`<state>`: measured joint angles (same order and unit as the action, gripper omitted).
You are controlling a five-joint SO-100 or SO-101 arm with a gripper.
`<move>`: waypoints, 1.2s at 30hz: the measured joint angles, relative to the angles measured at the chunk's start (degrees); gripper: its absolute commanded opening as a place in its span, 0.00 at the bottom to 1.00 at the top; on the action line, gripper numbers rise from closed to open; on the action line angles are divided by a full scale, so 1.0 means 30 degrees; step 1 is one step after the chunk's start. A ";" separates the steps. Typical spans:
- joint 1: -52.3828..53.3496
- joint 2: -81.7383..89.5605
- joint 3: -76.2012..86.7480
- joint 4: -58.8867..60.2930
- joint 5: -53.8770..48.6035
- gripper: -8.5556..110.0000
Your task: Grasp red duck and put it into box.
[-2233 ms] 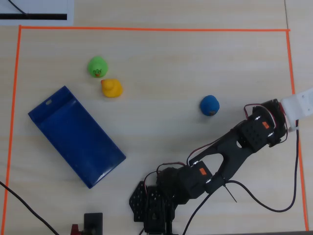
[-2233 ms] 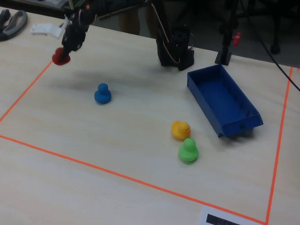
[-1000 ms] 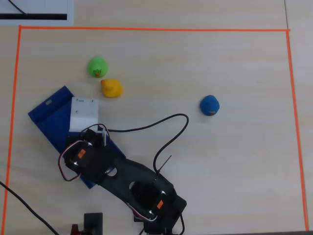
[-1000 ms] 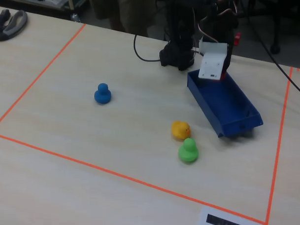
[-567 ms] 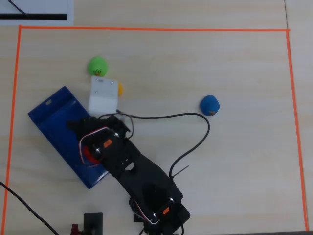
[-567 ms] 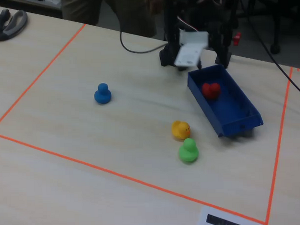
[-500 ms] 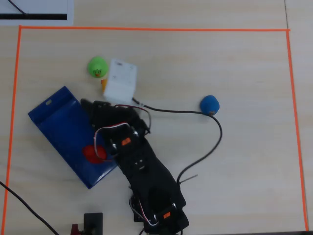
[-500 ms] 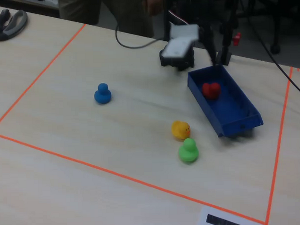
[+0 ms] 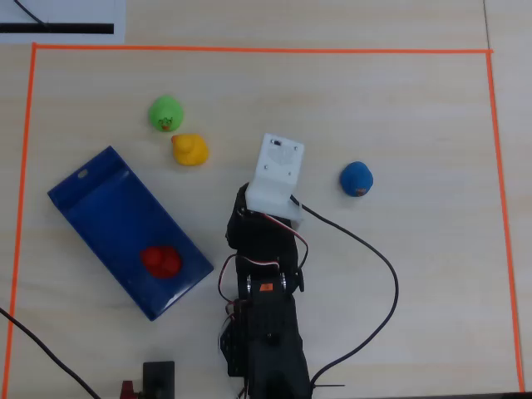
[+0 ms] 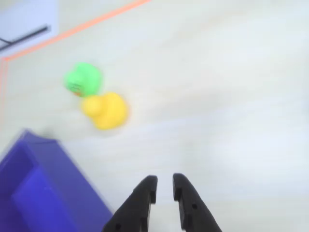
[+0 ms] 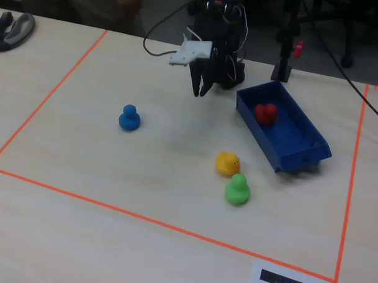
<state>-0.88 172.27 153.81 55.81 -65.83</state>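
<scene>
The red duck lies inside the blue box, near its lower end in the overhead view; the fixed view shows the red duck at the far end of the box. My gripper hangs above the table to the left of the box in the fixed view, apart from it. In the wrist view my gripper is empty, its jaws a narrow gap apart. The box's corner shows at lower left there; the red duck is out of that view.
A yellow duck and a green duck sit close together beyond the box; both show in the wrist view. A blue duck stands to the right. Orange tape borders the work area.
</scene>
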 measured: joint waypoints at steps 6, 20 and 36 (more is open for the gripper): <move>0.0850 0.3486 0.4717 0.0029 -0.1582 0.07; 0.1641 0.5947 0.8232 0.6240 -0.4395 0.09; 0.1582 0.5947 0.8203 0.6299 -0.4453 0.09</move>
<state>3.87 190.11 178.42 74.71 -79.19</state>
